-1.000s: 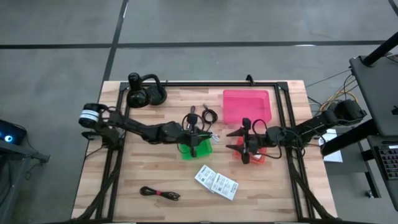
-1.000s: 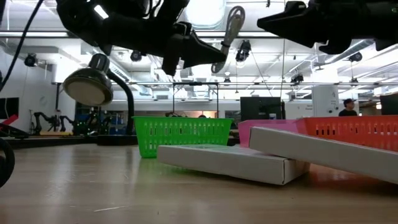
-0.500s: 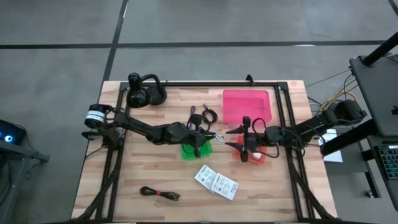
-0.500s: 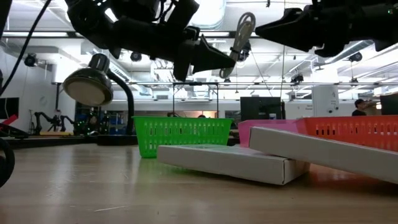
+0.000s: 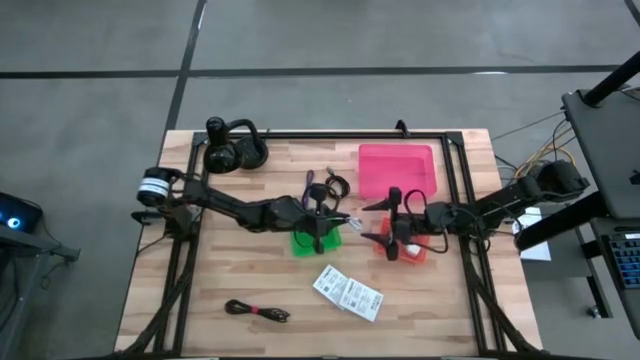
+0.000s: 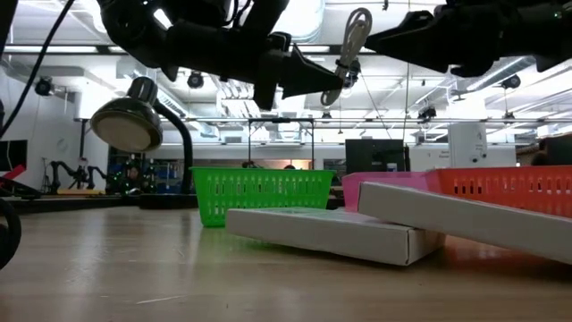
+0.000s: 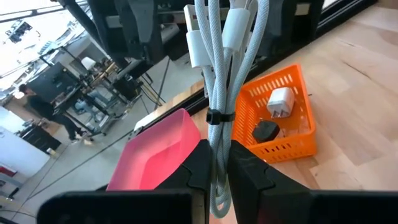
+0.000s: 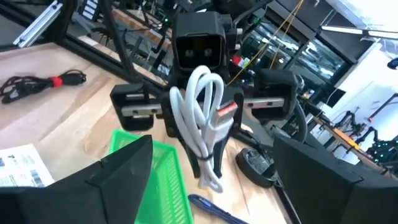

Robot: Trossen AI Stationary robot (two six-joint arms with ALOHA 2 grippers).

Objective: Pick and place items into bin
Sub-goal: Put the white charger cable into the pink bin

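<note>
Centrally on the wooden surface (image 5: pixel 250 275): left gripper (image 5: pixel 338 221), raised above the green basket (image 5: pixel 314 240), fingers clamped on a bundled white cable (image 7: pixel 221 74), which hangs looped and tied at its middle, clear of the surface. Right gripper (image 5: pixel 377 222), just beside it and facing it, fingers spread wide and holding nothing, positioned over the orange basket (image 5: pixel 415 251). Orange basket contents, seen from the left wrist: one white charger plug (image 7: pixel 280 99) and one dark piece (image 7: pixel 266 131). Pink bin (image 5: pixel 397 169): behind the orange basket, near the far edge of the surface. Purple cable (image 5: pixel 309 184) and black thin cable (image 5: pixel 336 185): lying loose together between the green basket and the far edge. White flat packets (image 5: pixel 348 292): two, side by side and touching, on the near part of the surface, in front of the baskets. Black-red cable (image 5: pixel 257 311): coiled flat near the front edge, well apart from both grippers. Black desk lamp: far left corner of the surface.
</note>
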